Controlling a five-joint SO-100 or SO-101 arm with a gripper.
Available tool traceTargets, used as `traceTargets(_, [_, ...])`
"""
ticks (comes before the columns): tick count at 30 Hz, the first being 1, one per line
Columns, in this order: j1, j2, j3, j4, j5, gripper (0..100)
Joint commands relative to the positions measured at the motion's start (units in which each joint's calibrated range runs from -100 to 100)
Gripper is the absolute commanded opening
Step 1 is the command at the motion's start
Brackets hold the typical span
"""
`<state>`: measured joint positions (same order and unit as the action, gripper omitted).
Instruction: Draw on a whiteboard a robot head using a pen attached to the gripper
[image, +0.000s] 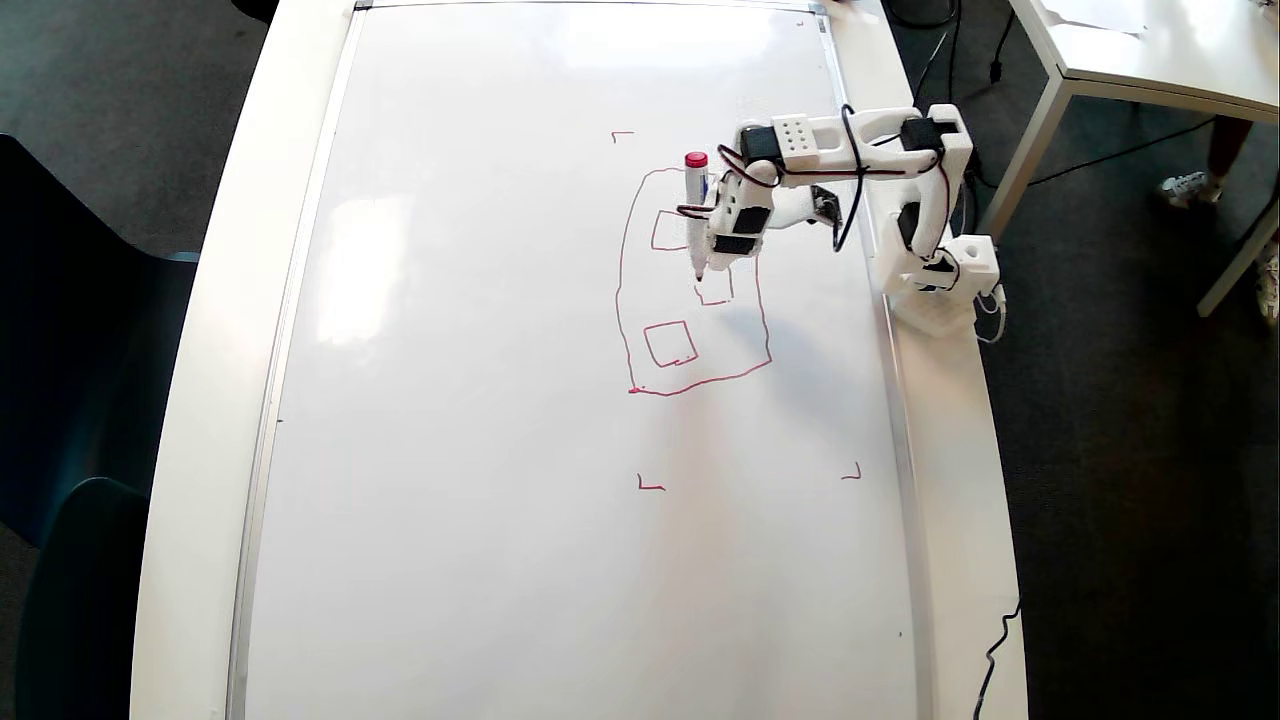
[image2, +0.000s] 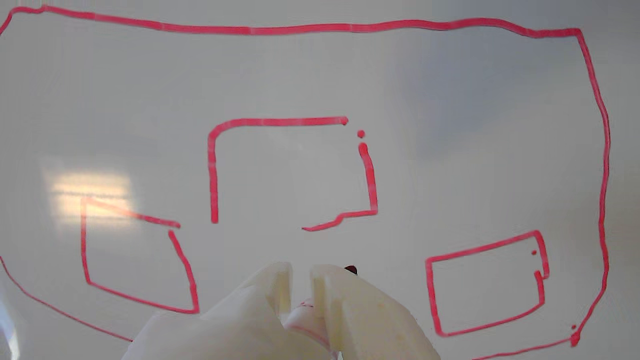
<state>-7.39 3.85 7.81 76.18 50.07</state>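
The whiteboard fills the table. The robot head is a red rounded outline holding three small squares; the wrist view shows the robot head with its middle square left with gaps. My white gripper hovers over the upper part of the drawing, shut on the pen, whose red cap points up in the overhead view and whose dark tip sits by the middle square. In the wrist view my gripper grips the pen from the bottom edge. Whether the tip touches the board I cannot tell.
The arm's base stands on the white table rim to the right of the board. Small red corner marks lie around the drawing. A second table and dark floor are at the right; a cable trails off the lower right rim.
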Motion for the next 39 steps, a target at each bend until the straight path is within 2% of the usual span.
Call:
traceTargets(1, [1.24, 2.90, -4.23, -1.73, -0.31, 1])
traceTargets(39, [2.93, 5.33, 3.49, -3.64, -0.15, 1])
